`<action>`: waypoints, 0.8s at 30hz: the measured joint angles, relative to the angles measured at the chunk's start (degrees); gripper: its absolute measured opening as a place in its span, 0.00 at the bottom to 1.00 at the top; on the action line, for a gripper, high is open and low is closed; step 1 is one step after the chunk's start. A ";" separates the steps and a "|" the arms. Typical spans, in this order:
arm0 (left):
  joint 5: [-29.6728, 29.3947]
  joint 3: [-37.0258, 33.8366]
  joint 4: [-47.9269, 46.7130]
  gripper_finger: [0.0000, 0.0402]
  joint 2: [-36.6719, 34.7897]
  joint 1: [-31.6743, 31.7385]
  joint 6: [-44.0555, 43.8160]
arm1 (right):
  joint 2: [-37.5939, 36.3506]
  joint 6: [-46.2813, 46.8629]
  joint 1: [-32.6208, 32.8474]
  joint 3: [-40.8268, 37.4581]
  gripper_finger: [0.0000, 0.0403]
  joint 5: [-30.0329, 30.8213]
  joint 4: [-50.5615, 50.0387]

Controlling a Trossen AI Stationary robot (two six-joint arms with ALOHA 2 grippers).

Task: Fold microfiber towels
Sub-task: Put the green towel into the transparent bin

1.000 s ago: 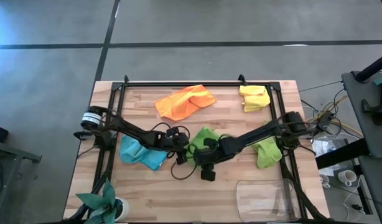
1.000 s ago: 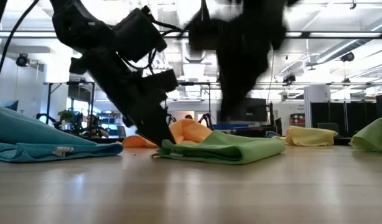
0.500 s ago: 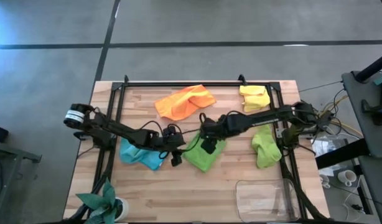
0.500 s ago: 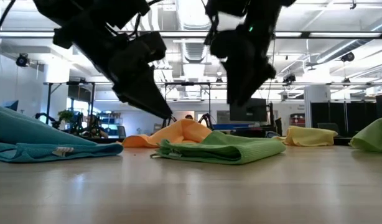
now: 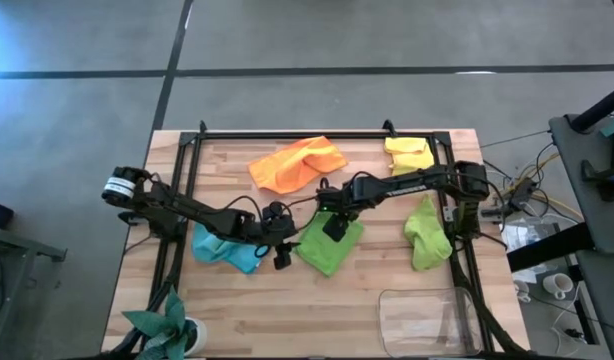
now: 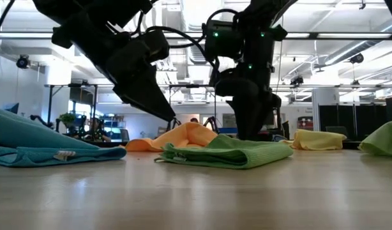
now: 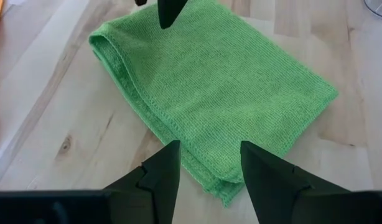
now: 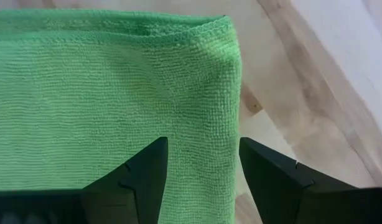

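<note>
The green towel (image 7: pixel 209 93) is soft matt cloth with a fine looped nap and a stitched hem along its edges; the fold gives it a rounded, padded rim. The table (image 5: pixel 287 310) is pale wood in jointed planks, smooth and lightly sheened, with dark knots showing. The fingers (image 8: pixel 141 177) of the right gripper (image 8: pixel 200 180) are dark matt plastic, smooth-faced. At the table's five o'clock corner lies a clear glossy plastic tray (image 5: pixel 422 318).

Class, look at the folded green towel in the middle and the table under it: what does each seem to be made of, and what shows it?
Folded green microfiber towel: soft knitted cloth, matte; fine looped weave and stitched hem show. Pale plank table: wood, probably sealed; grain lines, a knot and board seams show.
</note>
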 joint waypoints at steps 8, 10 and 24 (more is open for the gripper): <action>0.22 0.07 -3.59 0.38 -0.30 0.00 -0.07 | 3.98 -1.04 -0.86 0.02 0.53 -2.58 1.58; 0.43 0.18 -7.98 0.38 -1.03 0.00 -0.98 | 4.87 -1.63 -0.98 0.22 0.54 -3.70 2.31; 6.56 0.09 -31.36 0.38 -3.30 -0.48 -8.40 | 6.16 -1.83 -0.87 0.18 0.29 -4.65 3.77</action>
